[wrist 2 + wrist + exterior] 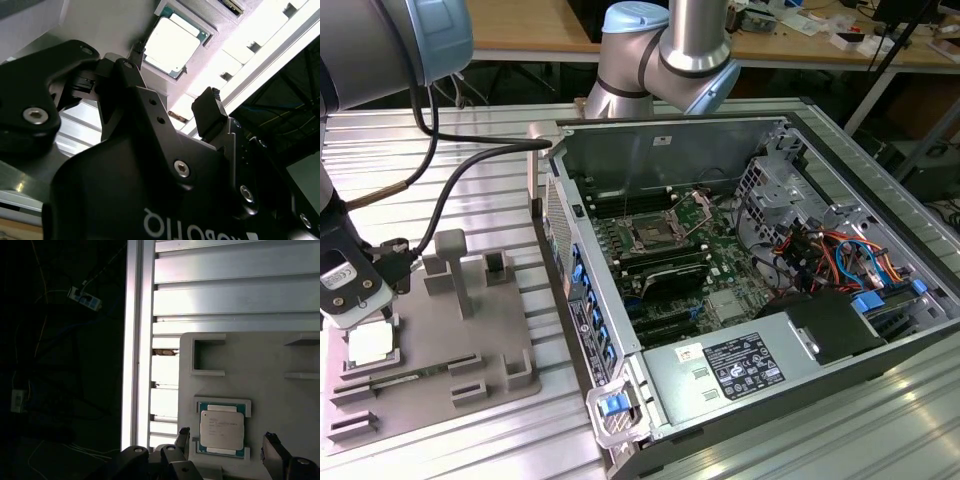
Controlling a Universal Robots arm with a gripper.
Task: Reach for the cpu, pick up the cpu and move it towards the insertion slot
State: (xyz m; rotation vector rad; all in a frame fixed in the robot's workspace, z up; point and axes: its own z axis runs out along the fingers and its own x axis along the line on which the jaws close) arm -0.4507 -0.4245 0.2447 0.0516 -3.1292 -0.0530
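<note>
The gripper (226,436) stands partly open, its fingers (183,436) on either side of the cpu (222,429) and apparently clear of it, a position judged to suit a straddling grasp. Nothing is held. The cpu lies flat in its recess on the grey tray (500,340), lower left of the exterior view. The insertion slot (648,236) sits well apart, near that frame's centre, inside the open computer case (760,140).

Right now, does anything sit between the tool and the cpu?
Nothing visible does. In the first wrist view the open tool hangs over the cpu, which lies uncovered in its recess on the grey tray, with one finger to each side.
</note>
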